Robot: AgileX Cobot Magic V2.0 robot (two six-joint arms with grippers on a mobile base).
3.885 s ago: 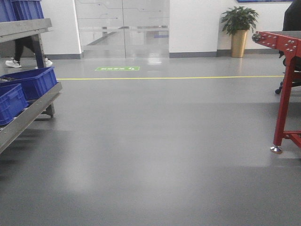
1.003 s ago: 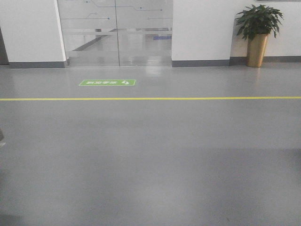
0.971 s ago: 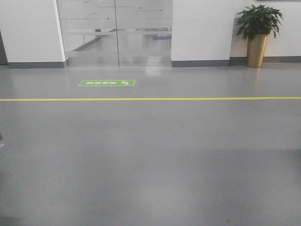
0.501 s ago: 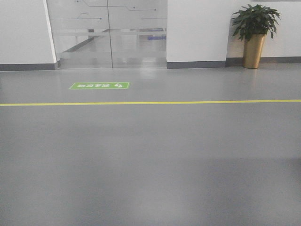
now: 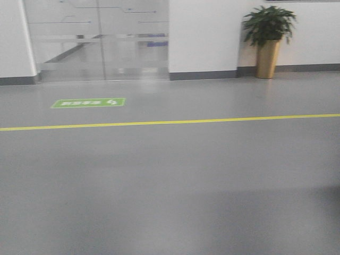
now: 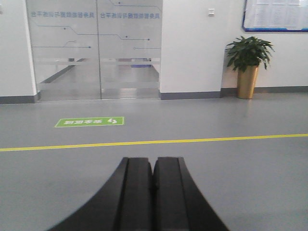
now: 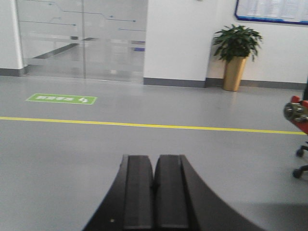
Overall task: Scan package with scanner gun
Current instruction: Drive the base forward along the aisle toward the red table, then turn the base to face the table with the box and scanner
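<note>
The flat tan cardboard package and the orange-handled scanner gun are outside all three views, so where they sit can't be told from here.

On to the arms. The left gripper (image 6: 153, 192) fills the near bottom of its wrist view, its two black jaws pressed together along a thin seam with nothing pinched between them. The right gripper (image 7: 154, 195) looks just the same: black jaws closed flat against each other, holding nothing. Both point out over the smooth grey floor (image 5: 170, 186), well above it.

Across that floor runs a thin yellow painted line (image 5: 170, 121) from left to right, slightly tilted in the front view. Just beyond it, to the left, a small green rectangular floor sign (image 5: 88, 102) with white marks lies flat on the ground. Farther back on the left stand frosted glass double doors (image 5: 101, 40), shut, with a printed circuit-like pattern across the upper panes.

Right of the doors comes a plain white wall (image 5: 204, 32) with a dark grey skirting, and against it a leafy green plant in a tall gold pot (image 5: 268, 40). High on the far right wall is a blue-framed notice board (image 6: 275, 15); its text is too small to read.

At the right edge of the right wrist view a red metal frame end with a grey roller (image 7: 298, 111) pokes in, and below it are black chair casters (image 7: 298, 172) on the floor.
</note>
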